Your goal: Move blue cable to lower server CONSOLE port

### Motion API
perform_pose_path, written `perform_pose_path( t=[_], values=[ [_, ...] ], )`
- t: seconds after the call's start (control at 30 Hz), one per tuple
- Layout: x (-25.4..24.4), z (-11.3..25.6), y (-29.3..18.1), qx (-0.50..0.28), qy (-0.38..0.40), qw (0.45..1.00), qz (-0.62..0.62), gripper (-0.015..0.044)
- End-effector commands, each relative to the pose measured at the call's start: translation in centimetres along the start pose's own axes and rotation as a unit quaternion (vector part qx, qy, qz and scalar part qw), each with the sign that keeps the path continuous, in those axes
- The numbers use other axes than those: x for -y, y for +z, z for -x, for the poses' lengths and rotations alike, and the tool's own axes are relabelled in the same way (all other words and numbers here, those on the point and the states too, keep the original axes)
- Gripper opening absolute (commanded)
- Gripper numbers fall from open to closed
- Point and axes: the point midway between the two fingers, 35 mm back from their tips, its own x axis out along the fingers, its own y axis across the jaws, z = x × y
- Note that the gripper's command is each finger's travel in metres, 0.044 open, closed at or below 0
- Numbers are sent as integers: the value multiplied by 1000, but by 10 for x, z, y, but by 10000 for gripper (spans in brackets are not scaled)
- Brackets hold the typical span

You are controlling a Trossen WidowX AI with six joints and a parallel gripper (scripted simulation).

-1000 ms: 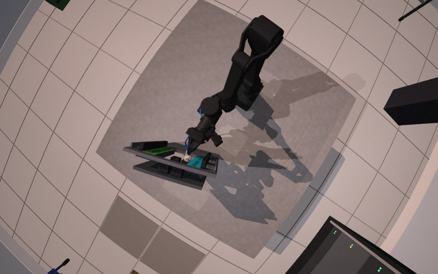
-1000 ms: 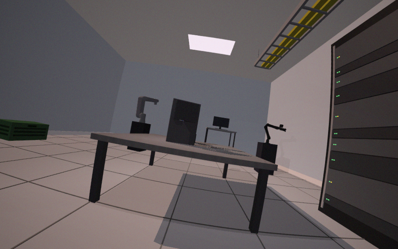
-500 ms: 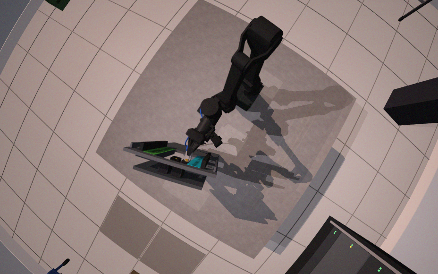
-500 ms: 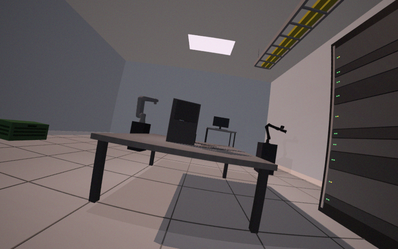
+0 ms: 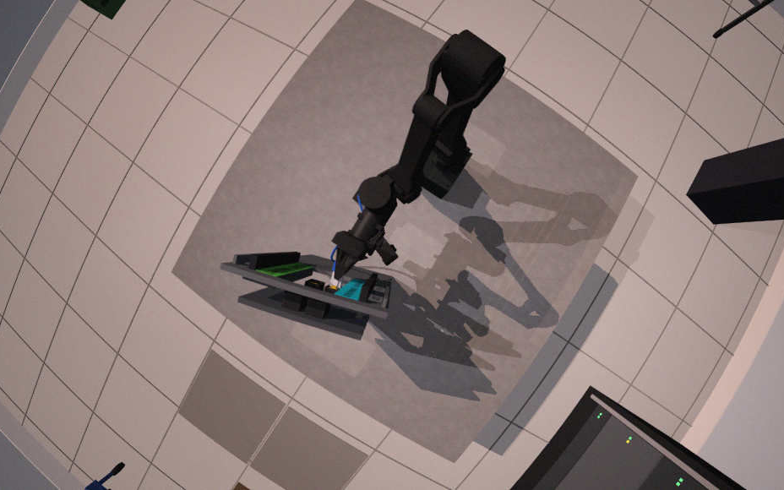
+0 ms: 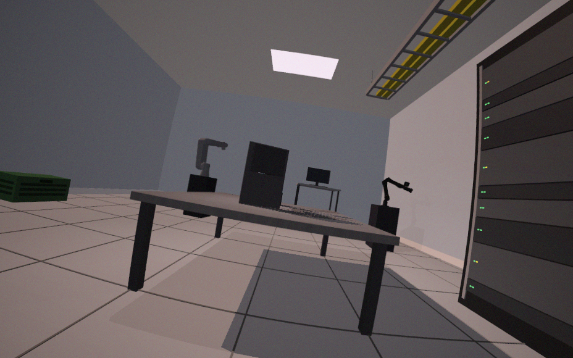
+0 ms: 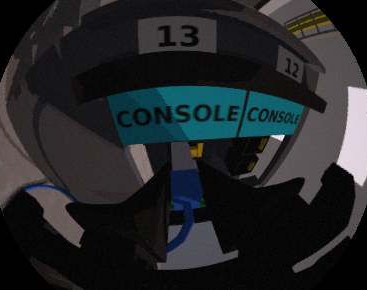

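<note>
My gripper (image 7: pixel 183 165) (image 5: pixel 340 274) is shut on the blue plug (image 7: pixel 185 187); its fingers stand at the plug's left and right sides. The blue cable (image 7: pixel 188 220) (image 5: pixel 334 254) bends away below the plug. The plug's grey front part points into the opening under the teal CONSOLE label (image 7: pixel 177 116) of the unit tagged 13. Its front end is hidden, so I cannot tell how deep it sits. A second CONSOLE label (image 7: pixel 273 116), of the unit tagged 12, is to the right, with black ports (image 7: pixel 248 145) below it.
The server stand (image 5: pixel 303 289) (image 6: pixel 260 191) is upright on the grey table (image 5: pixel 297 133) (image 6: pixel 181 203). A green label strip (image 5: pixel 284 269) is at its other side. Dark ledges project around the CONSOLE labels. A tall equipment rack (image 5: pixel 602 453) (image 6: pixel 542 178) stands to the side of the table.
</note>
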Motion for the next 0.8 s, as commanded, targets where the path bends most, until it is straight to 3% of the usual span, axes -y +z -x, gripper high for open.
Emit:
perform_pose_path(
  t=[0.0, 0.77],
  values=[
    [4, -2, -1, -2, -6, 1000, -1, 0],
    [4, -7, 1, -2, -7, 1000, -1, 0]
  ],
)
